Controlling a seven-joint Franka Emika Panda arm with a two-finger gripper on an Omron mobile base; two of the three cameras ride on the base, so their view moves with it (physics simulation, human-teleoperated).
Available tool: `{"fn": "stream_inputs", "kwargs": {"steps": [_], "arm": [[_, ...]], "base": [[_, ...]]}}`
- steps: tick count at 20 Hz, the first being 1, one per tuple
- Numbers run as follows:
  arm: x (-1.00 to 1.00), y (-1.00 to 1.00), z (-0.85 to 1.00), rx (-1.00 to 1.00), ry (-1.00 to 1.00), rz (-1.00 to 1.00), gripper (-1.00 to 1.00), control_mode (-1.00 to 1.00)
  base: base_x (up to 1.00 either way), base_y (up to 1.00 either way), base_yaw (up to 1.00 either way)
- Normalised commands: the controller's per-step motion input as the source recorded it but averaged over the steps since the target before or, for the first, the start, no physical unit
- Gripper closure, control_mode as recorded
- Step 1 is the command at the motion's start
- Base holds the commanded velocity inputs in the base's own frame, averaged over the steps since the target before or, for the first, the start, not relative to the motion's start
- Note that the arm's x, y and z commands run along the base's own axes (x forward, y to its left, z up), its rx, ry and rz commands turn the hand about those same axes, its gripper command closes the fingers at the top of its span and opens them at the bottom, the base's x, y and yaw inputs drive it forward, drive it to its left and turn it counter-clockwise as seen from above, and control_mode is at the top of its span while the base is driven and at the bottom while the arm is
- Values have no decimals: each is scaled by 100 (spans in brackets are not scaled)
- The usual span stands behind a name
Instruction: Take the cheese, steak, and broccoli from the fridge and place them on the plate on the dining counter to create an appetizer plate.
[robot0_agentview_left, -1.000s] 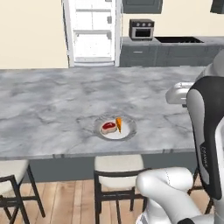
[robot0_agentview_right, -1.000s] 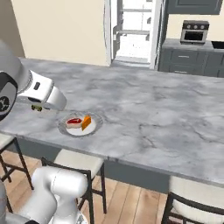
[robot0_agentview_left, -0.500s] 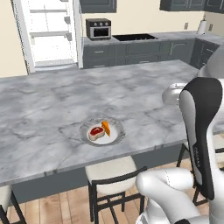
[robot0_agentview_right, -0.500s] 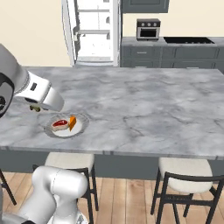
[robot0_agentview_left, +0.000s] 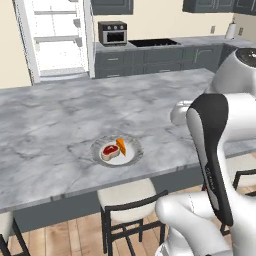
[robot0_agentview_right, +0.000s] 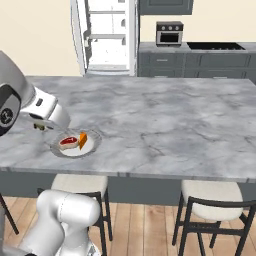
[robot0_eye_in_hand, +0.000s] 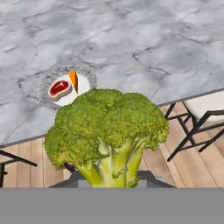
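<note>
My gripper is shut on the broccoli, a lumpy green floret that fills the near part of the hand view. In the right base view the gripper hangs over the dining counter, just left of the plate, with the broccoli a small green speck in it. The steak and the orange cheese lie side by side on the plate. From the left base I see the plate, steak and cheese near the counter's front edge. The fridge stands open.
Stools stand under the counter's near edge, over a wooden floor. A small dark oven sits on the far wall counter beside a cooktop. Bare marble spreads all around the plate.
Both base views have swung, so the plate and fridge sit elsewhere in the picture; the camera moved. The gripper keeps its hold on the broccoli beside the plate.
</note>
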Motion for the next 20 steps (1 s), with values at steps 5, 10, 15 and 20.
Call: {"fn": "stream_inputs", "kwargs": {"steps": [5, 10, 15, 20], "arm": [[22, 0, -68, 17, 0, 15, 100, -100], [55, 22, -54, 5, 6, 6, 100, -100], [76, 31, -27, 0, 26, 0, 100, -100], [82, 9, -52, 0, 15, 0, 100, -100]], "base": [[0, 0, 0], [0, 0, 0], [0, 0, 0], [0, 0, 0]]}}
